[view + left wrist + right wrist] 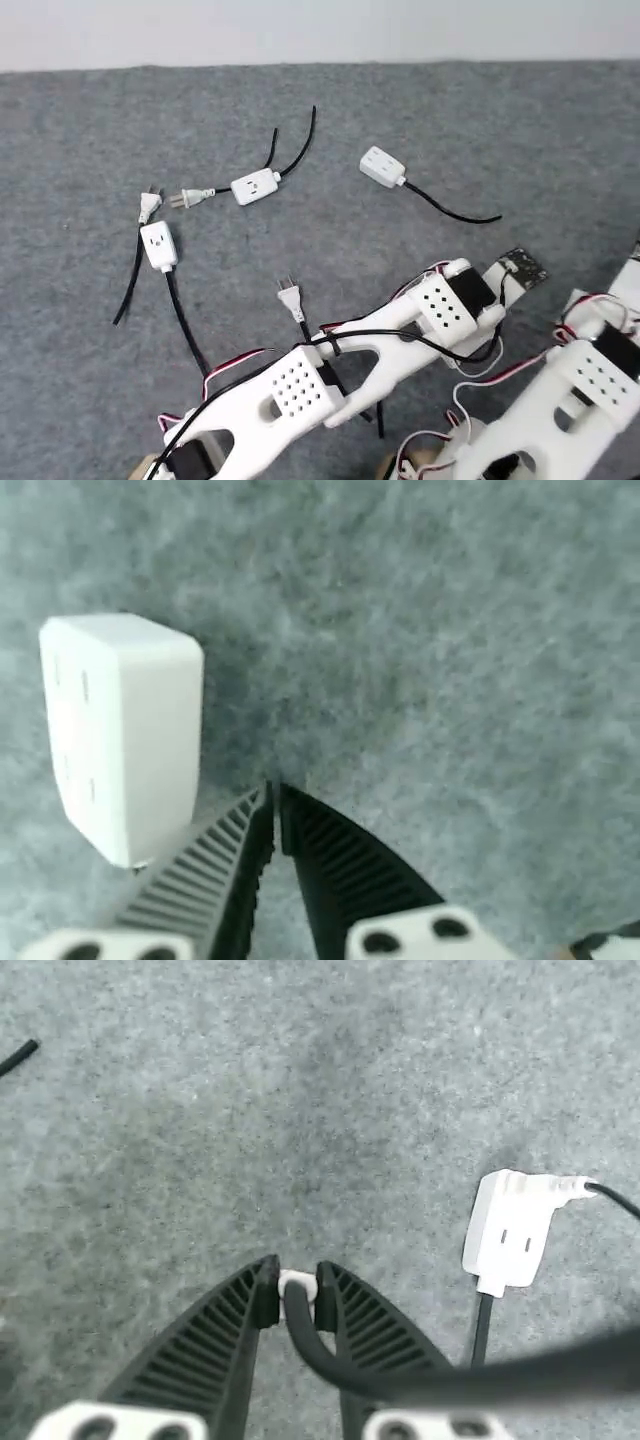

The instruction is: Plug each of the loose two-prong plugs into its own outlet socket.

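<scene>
Left gripper [273, 792]: ribbed black fingers pressed together with nothing between them, tips low over the grey carpet [450, 630].
Socket block [120, 730]: smooth white plastic with rounded corners and slot pairs on its broad face. It lies just beside the left fingers, its long axis roughly along their line. I cannot tell which table socket it is.
Right gripper [297, 1275]: pinching a small white cord end [293, 1284]. Its black cord [400, 1375] bends off sideways, and the prongs are hidden.
Slotted socket [505, 1230]: a white block with two slots facing up, near the right fingers but apart from them.
Arms [290, 390]: white perforated shells with black and red wiring, at the near edge.
Nearest plug [291, 299]: white, flat on the fuzzy carpet, prongs pointing away from the arms. Its cord runs back under an arm.
Left-hand socket [158, 245]: long axis running near to far, with a black cord trailing toward the arms.
Upright-pointing plug [149, 207]: just past that socket's far end, prongs pointing away.
Sideways plug [192, 198]: long axis crosswise, prongs pointing left, cord end toward the middle socket [254, 187].
Far socket [382, 166]: well apart on the right and tilted, with a thin cord curling rightward.
</scene>
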You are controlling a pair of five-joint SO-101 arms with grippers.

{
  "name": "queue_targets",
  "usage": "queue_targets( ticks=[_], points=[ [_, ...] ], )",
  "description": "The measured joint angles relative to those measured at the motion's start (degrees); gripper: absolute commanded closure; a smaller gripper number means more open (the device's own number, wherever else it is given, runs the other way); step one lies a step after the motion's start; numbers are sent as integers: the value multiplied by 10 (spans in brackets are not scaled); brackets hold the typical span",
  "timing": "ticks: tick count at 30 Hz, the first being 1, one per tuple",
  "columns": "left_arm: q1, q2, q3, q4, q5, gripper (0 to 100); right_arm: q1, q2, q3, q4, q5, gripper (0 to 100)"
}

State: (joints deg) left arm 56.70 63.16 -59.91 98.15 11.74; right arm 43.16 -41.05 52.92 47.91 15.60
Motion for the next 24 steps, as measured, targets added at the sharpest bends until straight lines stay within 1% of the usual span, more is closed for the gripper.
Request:
queue_targets(
  ticks=[3, 6, 8, 11, 13, 15, 18, 21, 24],
  points=[
    [7, -26, 5, 3, -8, 986, -3, 0, 0, 0, 0, 991],
    [10, -79, 36, 3, -11, 984, -6, 0, 0, 0, -1, 991],
    [4, -126, 63, 3, -26, 968, -6, 0, 0, 0, -1, 991],
    [-21, -195, 120, 3, -41, 870, -7, 0, 0, 0, -1, 991],
    [-49, -215, 148, 2, -44, 799, -9, 0, 0, 0, -1, 991],
    [-80, -215, 158, -3, -44, 754, -12, 0, 0, 0, -3, 991],
    [-109, -210, 157, -22, -49, 751, -22, 0, 0, 0, -3, 991],
    [-120, -174, 150, -34, -68, 751, -22, 0, 0, 0, -3, 991],
    [-125, -128, 113, -35, -76, 751, -22, 0, 0, 0, -3, 991]
  ],
)
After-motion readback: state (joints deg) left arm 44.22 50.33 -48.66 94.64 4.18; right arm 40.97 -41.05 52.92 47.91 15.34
